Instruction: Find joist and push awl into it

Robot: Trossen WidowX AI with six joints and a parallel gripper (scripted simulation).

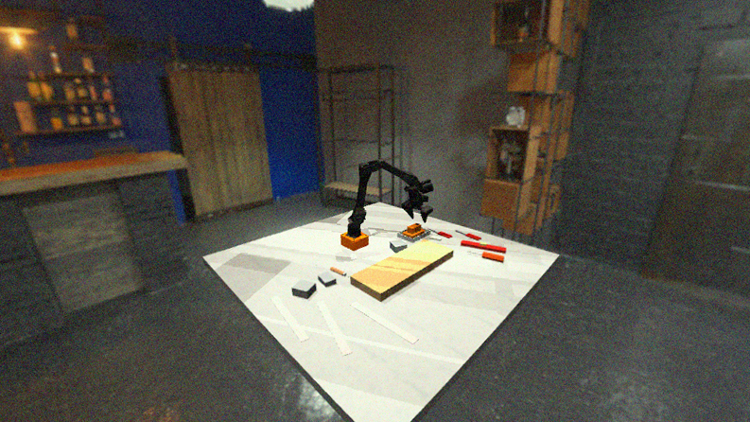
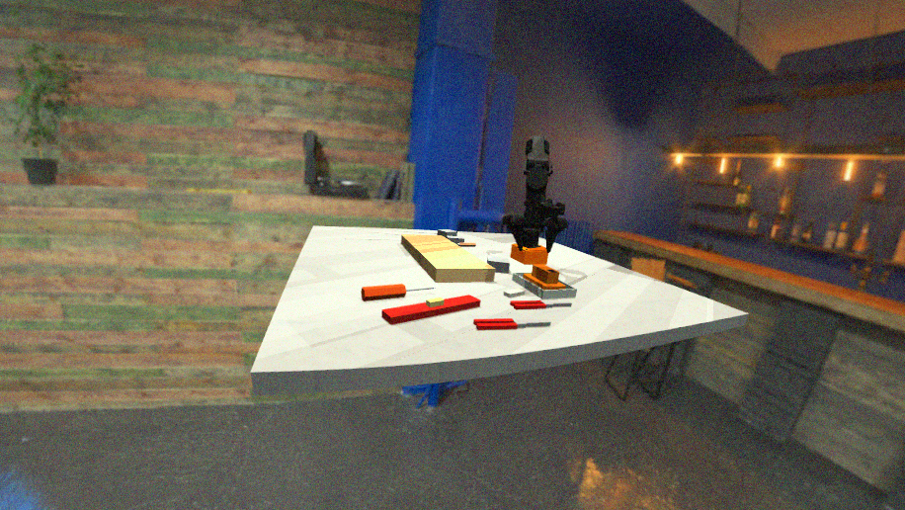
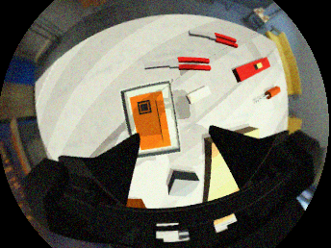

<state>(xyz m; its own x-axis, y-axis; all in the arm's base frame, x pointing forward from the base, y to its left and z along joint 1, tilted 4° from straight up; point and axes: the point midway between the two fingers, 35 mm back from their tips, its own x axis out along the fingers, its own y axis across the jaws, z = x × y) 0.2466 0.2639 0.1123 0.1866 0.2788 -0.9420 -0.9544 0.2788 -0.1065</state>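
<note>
The orange stud finder (image 1: 413,231) (image 2: 544,276) (image 3: 156,120) lies flat inside the grey-rimmed tray (image 2: 557,294) (image 3: 175,117). My gripper (image 1: 417,217) (image 2: 534,250) (image 3: 175,132) is open and empty, pointing down above the tray; the stud finder is clear of its fingers. The yellow wooden floor panel (image 1: 403,267) (image 2: 445,258) (image 3: 218,178) lies beside the tray; the joist is hidden. A small tool with an orange-brown handle (image 1: 337,270) (image 2: 466,244), apparently the awl, lies by the panel's far end from the tray; it does not show in the wrist view.
A grey block (image 1: 398,245) (image 2: 498,263) (image 3: 183,183) stands between tray and panel. Two dark blocks (image 1: 327,278) (image 1: 304,288) lie near the awl. A red level (image 1: 482,246) (image 2: 411,310), an orange-handled screwdriver (image 1: 492,256) (image 2: 383,292) and two red-handled tools (image 3: 193,63) (image 3: 226,39) lie beyond.
</note>
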